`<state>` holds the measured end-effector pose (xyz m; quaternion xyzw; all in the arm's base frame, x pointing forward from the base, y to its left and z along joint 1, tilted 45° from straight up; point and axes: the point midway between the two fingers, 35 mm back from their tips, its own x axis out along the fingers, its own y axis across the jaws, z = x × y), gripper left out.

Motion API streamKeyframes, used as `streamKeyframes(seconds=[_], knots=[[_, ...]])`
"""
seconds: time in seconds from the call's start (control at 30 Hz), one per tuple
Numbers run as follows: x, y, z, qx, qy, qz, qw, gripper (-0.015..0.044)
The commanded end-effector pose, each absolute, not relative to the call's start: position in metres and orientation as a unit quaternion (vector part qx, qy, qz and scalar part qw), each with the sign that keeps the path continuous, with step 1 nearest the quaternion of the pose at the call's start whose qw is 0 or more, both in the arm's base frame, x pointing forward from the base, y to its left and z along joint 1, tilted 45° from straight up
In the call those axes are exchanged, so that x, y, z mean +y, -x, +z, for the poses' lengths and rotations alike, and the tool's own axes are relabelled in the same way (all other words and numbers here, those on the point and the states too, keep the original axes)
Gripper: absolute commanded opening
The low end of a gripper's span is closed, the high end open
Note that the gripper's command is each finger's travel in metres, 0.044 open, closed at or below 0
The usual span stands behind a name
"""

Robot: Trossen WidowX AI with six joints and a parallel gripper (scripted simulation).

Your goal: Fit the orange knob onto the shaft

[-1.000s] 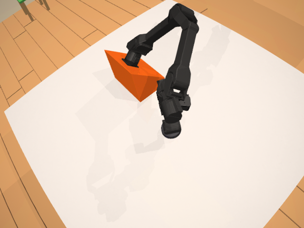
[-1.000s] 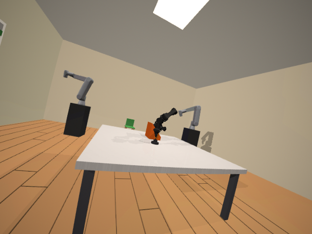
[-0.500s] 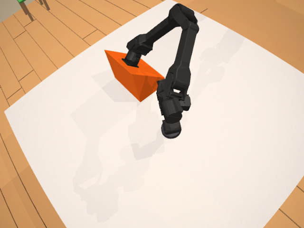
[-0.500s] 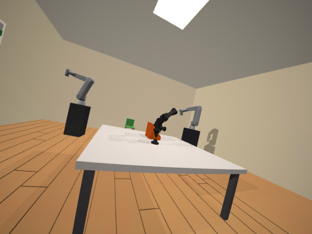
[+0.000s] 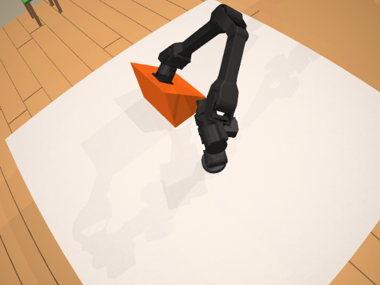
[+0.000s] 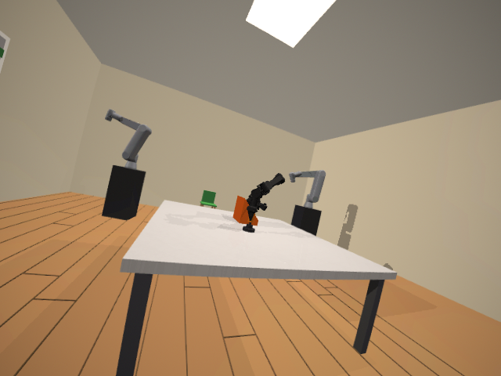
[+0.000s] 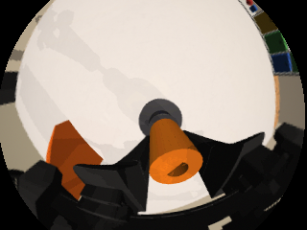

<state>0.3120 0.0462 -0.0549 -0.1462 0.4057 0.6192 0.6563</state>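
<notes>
My gripper [image 7: 165, 136] [image 5: 215, 160] [image 6: 250, 222] is shut on the orange knob [image 7: 164, 161] and points down over the pedestal. In the wrist view the knob's near face shows a dark D-shaped opening. The round dark pedestal [image 7: 173, 107] [image 5: 214, 170] [image 6: 248, 229] stands on the table, directly beyond the knob's far end in the wrist view. A darker arc shows on it beside the knob. The shaft's top is hidden behind the knob. I cannot tell whether the knob touches the shaft or how their flat sides lie.
The orange angular block [image 5: 159, 101] [image 6: 240, 210] [image 7: 72, 155], with the arm's base on it, stands on the white table [image 5: 276, 199] [image 6: 194, 247] behind the pedestal. Two grey arms on black stands and a green chair [image 6: 208, 197] are beyond the table.
</notes>
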Motion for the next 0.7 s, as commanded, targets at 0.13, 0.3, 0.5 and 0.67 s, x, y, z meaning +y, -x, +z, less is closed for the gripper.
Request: streamKeyframes(seconds=[0.13, 0.3, 0.5, 0.67], knots=[[0.0469, -0.3125, -0.0551, 0.348, 0.206, 0.653, 0.641, 0.0000], [0.0473, -0.3118, -0.0563, 0.348, 0.206, 0.653, 0.640, 0.0000], [0.0479, -0.3115, -0.0571, 0.348, 0.206, 0.653, 0.640, 0.0000], [0.0481, -0.3117, -0.0569, 0.348, 0.206, 0.653, 0.641, 0.0000]])
